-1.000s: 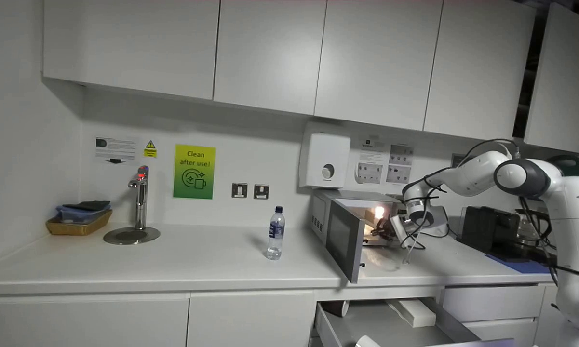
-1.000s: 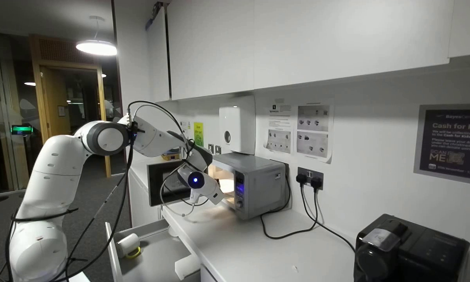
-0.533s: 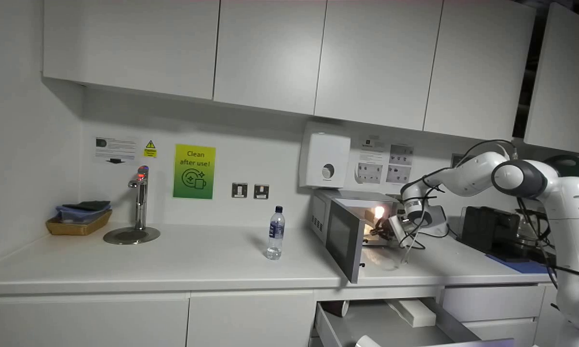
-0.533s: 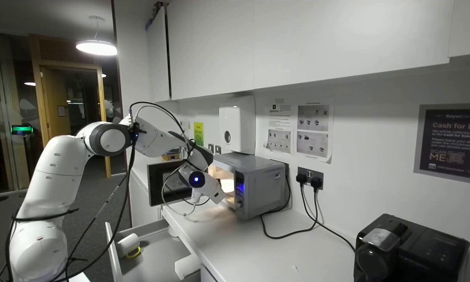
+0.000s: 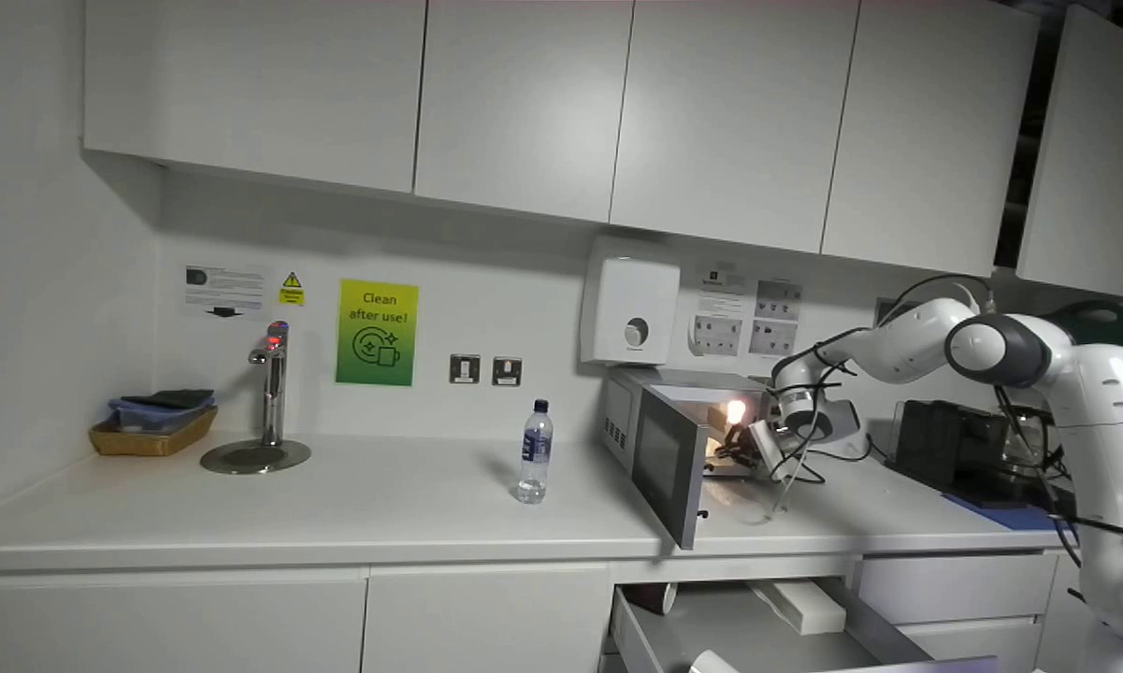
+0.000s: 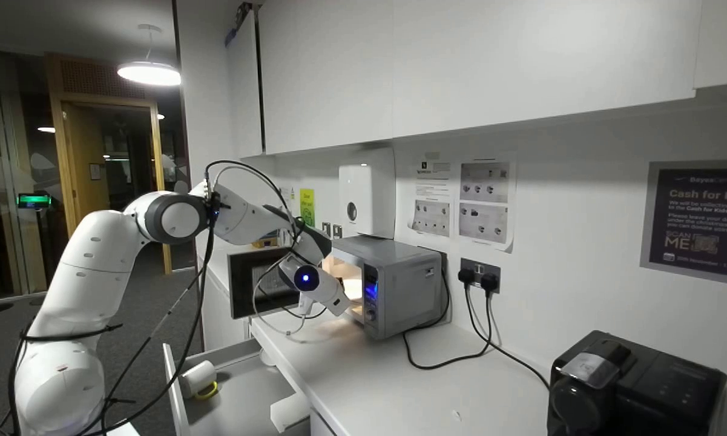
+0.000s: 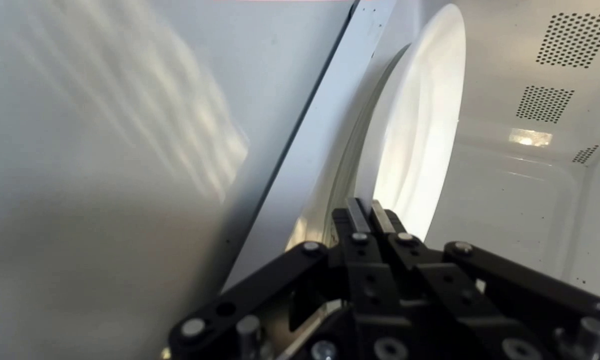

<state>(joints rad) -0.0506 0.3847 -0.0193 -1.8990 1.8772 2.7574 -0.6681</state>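
Note:
In the wrist view a white plate [image 7: 429,110] lies inside the lit microwave, above the edge of a glass turntable [image 7: 347,155]. My gripper [image 7: 365,212] is shut on the plate's near rim, one finger on each side of it. An exterior view shows the dark gripper [image 5: 737,451] at the microwave's opening, with the microwave door [image 5: 669,458] swung wide. In an exterior view the grey microwave [image 6: 399,290] has its side and lit display towards the camera, and the hand hides part of the opening. A sliver of the plate [image 6: 352,288] shows there.
A water bottle [image 5: 535,453] stands on the counter, beyond the microwave door. Below the counter a drawer [image 5: 729,631] is pulled out, holding a white box [image 5: 809,608] and a white mug [image 6: 198,378]. A black coffee machine [image 6: 635,387] stands farther along.
The arm has shifted slightly towards the microwave, its elbow moving most and the hand only a little. The microwave, door and drawer are unchanged.

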